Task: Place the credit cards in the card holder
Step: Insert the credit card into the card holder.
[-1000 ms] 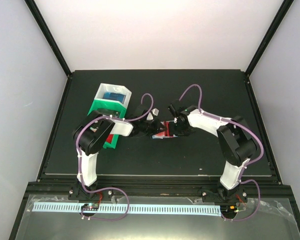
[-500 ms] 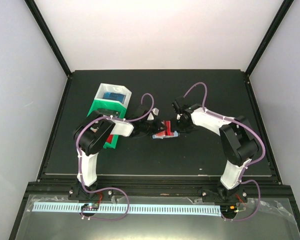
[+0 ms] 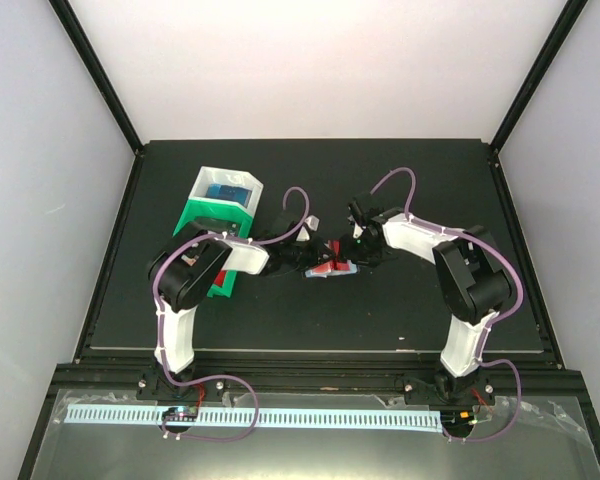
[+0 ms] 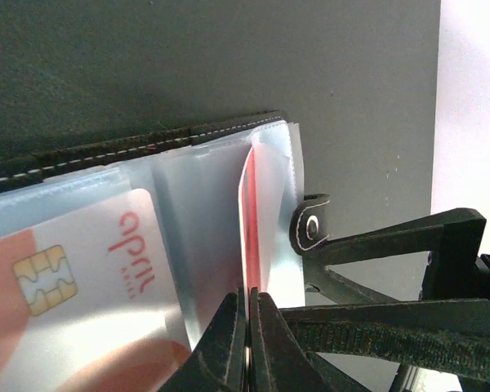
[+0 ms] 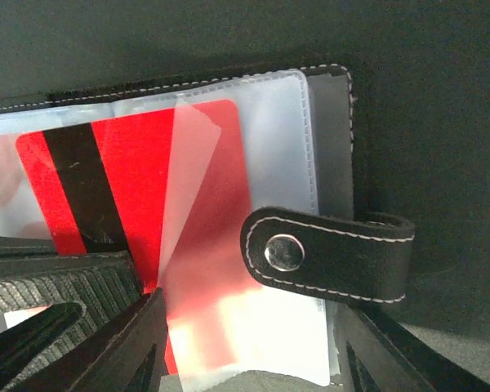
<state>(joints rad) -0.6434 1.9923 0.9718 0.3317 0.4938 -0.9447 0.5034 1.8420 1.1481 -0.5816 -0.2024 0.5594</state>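
The card holder (image 3: 332,269) lies open at mid-table, its black stitched edge (image 4: 147,145) and snap strap (image 5: 327,253) showing. My left gripper (image 4: 247,314) is shut on the near edge of a red credit card (image 4: 248,212), which stands on edge in a clear pocket. In the right wrist view this red card (image 5: 106,175) shows a black stripe and lies partly under the clear sleeve (image 5: 269,147). A white credit card with a chip (image 4: 73,269) sits in a neighbouring pocket. My right gripper (image 5: 253,359) is open, its fingers on either side of the sleeve and strap.
A green plastic tray (image 3: 208,222) with a white tray (image 3: 232,178) on it, holding something blue (image 3: 227,190), stands at the back left. The black mat (image 3: 400,180) ends at the white walls at the back and sides.
My right gripper has drawn back a little to the right off the card holder, and more of the red card shows. The left gripper has stayed in place, still shut.
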